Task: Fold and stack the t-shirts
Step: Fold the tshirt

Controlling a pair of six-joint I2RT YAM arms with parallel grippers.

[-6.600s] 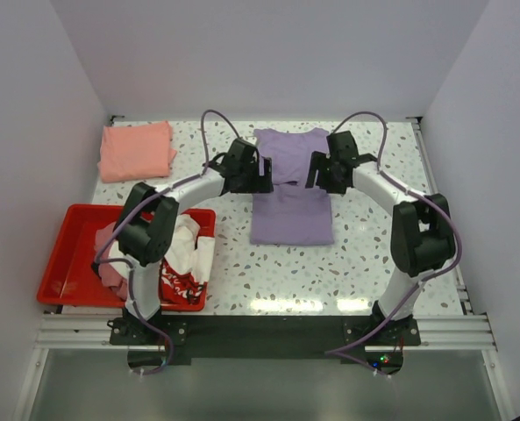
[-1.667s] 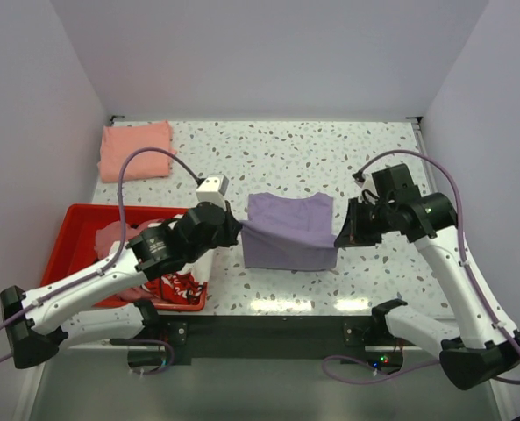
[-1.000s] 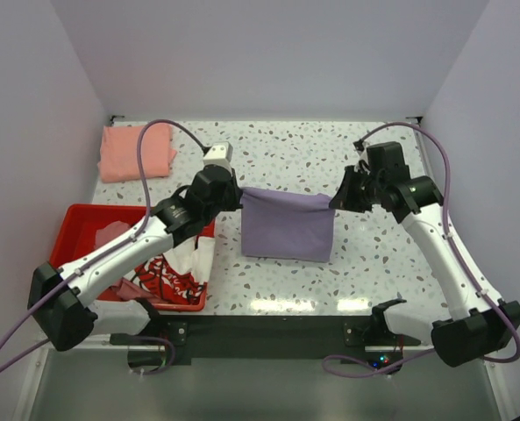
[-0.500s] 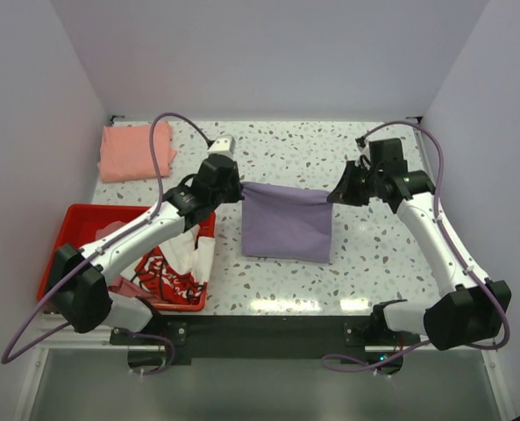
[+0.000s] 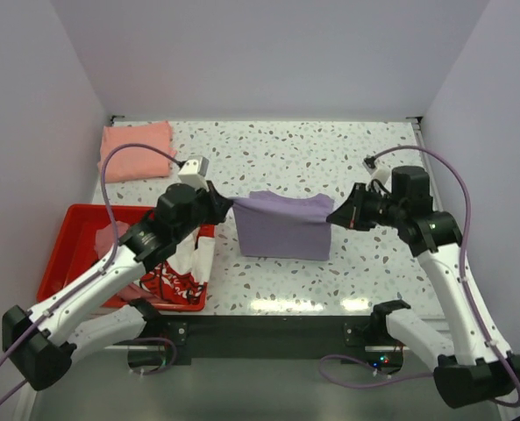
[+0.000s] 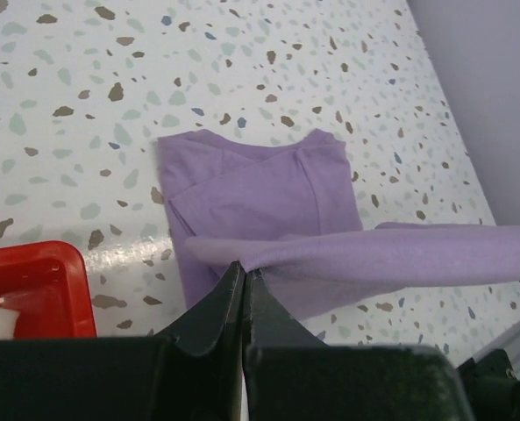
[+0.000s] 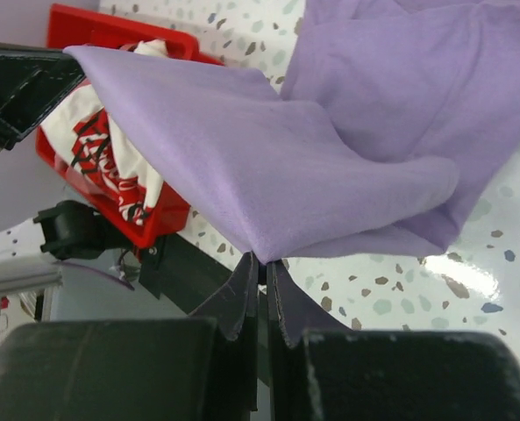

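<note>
The lavender-purple t-shirt (image 5: 281,226) is stretched between my two grippers over the middle of the table, its lower part resting on the surface. My left gripper (image 5: 231,203) is shut on its left corner (image 6: 242,256). My right gripper (image 5: 333,219) is shut on its right corner (image 7: 261,254). In the left wrist view the folded part of the purple t-shirt (image 6: 260,189) lies flat below the raised edge. A salmon-pink t-shirt (image 5: 135,151) lies folded at the far left. White t-shirts with red print (image 5: 182,267) and a dusty pink one sit in the red tray.
The red tray (image 5: 67,263) stands at the near left, partly under my left arm. Grey walls close the table on the left, back and right. In the right wrist view the tray (image 7: 154,215) and the table's front rail show beyond the cloth.
Both grippers have pulled back toward the near side and higher with the purple t-shirt's edge. The left arm swung out leftward, and the cloth now drapes forward over itself.
</note>
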